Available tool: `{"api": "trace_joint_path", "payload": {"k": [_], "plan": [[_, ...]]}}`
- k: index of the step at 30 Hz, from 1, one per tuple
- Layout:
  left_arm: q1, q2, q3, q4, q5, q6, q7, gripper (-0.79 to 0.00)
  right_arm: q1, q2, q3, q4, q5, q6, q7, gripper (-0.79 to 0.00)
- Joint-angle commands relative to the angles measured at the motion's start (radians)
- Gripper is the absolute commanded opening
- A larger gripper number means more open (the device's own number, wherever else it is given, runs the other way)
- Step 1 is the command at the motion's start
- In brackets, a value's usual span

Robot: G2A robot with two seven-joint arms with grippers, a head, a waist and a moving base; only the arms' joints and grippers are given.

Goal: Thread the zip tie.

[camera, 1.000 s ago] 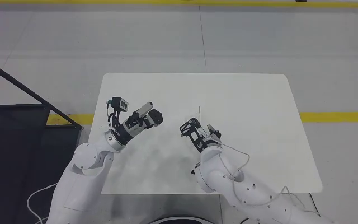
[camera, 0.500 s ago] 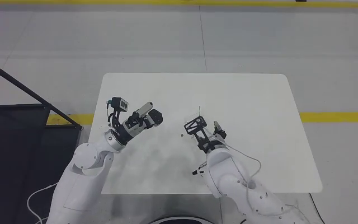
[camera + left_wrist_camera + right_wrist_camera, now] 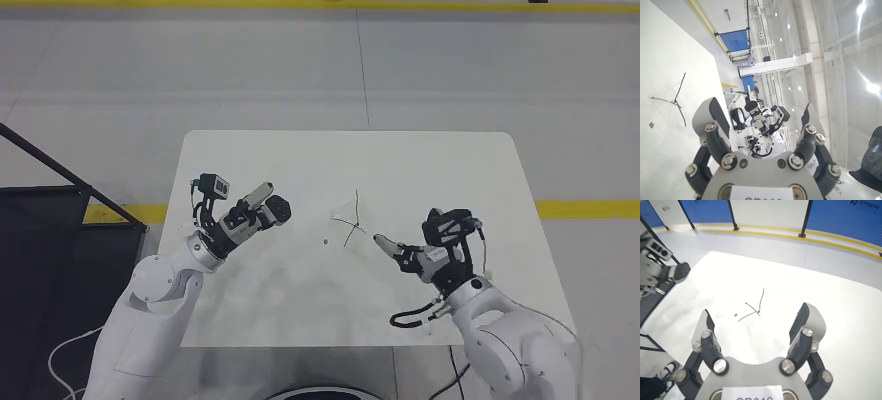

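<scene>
Fingers of the right gripper spread wide, nothing between them. Fingers of the left gripper likewise apart and empty.

Zip tie lies flat on the white tabletop, near its middle, between the two grippers and touching neither. Thin black strands cross one another at a single point. Cannot tell whether this is one piece or two, nor whether anything is threaded.

Top view: right gripper sits near the zip tie, fingertips pointing toward it. Left gripper sits over the left part of the tabletop, farther from the zip tie.

Small brown speck on the tabletop near the strands, toward the left gripper's side.
</scene>
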Motion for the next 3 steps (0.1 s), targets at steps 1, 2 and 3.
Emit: {"api": "trace_joint_path", "payload": {"k": [1,2,3], "plan": [[0.0,0.0,0.0,0.0,0.0,0.0,0.0,0.0,-0.056,0.004,0.103,0.01,0.113,-0.081,-0.074,0.0],[0.0,0.0,0.0,0.0,0.0,0.0,0.0,0.0,-0.078,0.006,0.138,0.013,0.161,-0.136,-0.092,0.0],[0.0,0.0,0.0,0.0,0.0,0.0,0.0,0.0,-0.09,0.008,0.16,0.018,0.19,-0.18,-0.099,0.0]]}}
